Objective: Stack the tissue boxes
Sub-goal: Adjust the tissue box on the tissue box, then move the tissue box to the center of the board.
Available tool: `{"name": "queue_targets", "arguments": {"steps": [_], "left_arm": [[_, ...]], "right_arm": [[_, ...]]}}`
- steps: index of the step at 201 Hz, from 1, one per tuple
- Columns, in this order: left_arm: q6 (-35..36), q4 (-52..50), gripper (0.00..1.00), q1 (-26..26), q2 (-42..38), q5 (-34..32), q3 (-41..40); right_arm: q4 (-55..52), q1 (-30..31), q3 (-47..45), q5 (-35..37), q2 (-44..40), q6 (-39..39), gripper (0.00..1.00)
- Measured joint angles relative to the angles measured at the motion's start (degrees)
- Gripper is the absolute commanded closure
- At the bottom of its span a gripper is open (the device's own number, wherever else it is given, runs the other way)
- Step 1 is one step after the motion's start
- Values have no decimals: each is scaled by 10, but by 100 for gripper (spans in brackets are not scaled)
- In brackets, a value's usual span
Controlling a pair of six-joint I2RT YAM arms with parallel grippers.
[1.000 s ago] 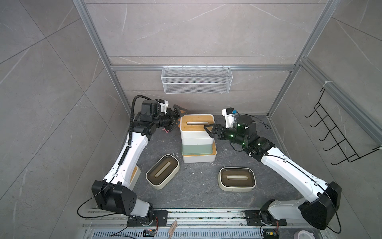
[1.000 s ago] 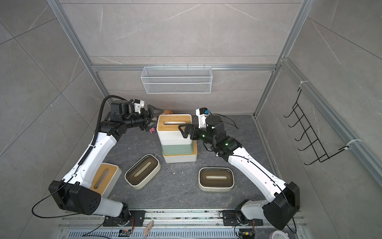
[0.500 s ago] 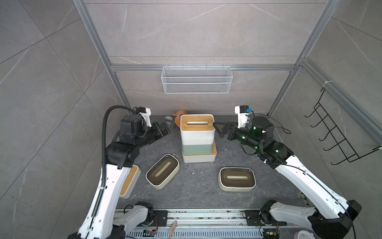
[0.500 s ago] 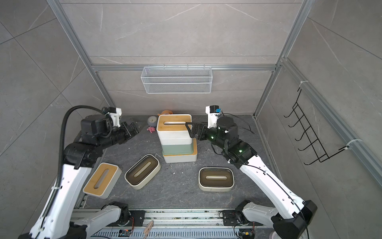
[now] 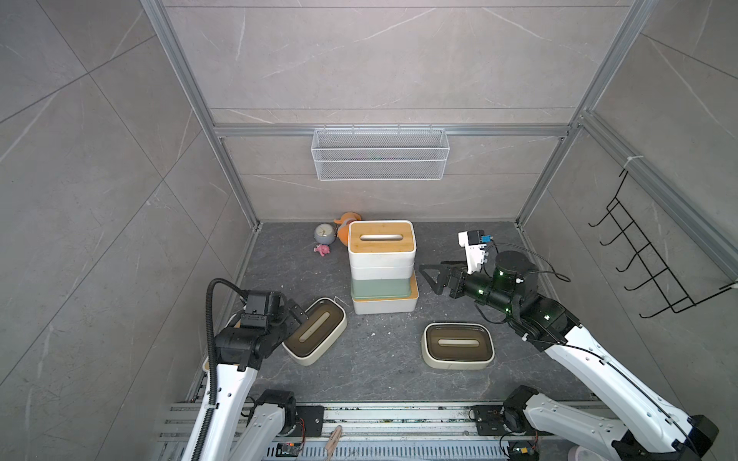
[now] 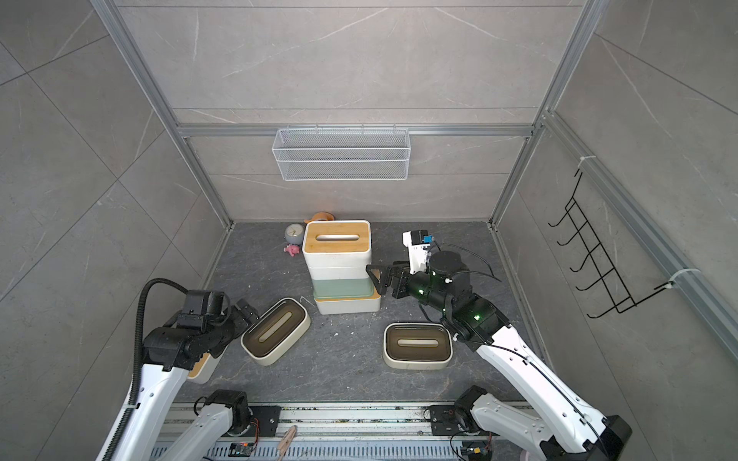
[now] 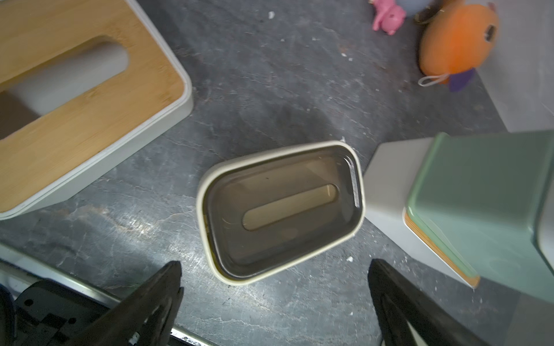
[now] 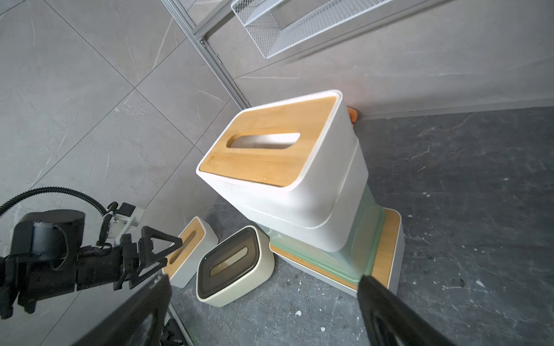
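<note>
Grey floor (image 5: 379,359) is lying bare at lower centre. My left gripper (image 5: 295,317), spread wide, is hovering just left of the cream box (image 5: 319,335); right gripper (image 5: 433,279), wide, beside the stack (image 5: 381,255).

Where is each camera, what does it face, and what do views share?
Top views: overhead, looking down on the stack of white, mint and bamboo-lidded tissue boxes; left arm, right arm.
Left wrist: above the rounded cream box with dark-brown lid; open left gripper.
Right wrist: beside the stack, facing it; open right gripper, left arm.
Shared: both wrist views show that cream box.
</note>
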Motion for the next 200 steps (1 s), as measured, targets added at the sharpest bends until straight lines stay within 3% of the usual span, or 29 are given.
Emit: {"name": "queue_targets", "arguments": {"steps": [35,62,125,200], "left_arm": [[5,68,1,162,54,56,-42],[10,122,1,242,118,84,-48],[12,226,1,339,200,111,-49],[2,291,1,342,271,113,-49]], "right_arm": [[-4,0,-36,-6,-27,10,0],[-6,0,-51,-10,-41,15,0],[-5,0,-64,-17,-47,26,0],[10,0,-91,-30,-43,41,0]]}}
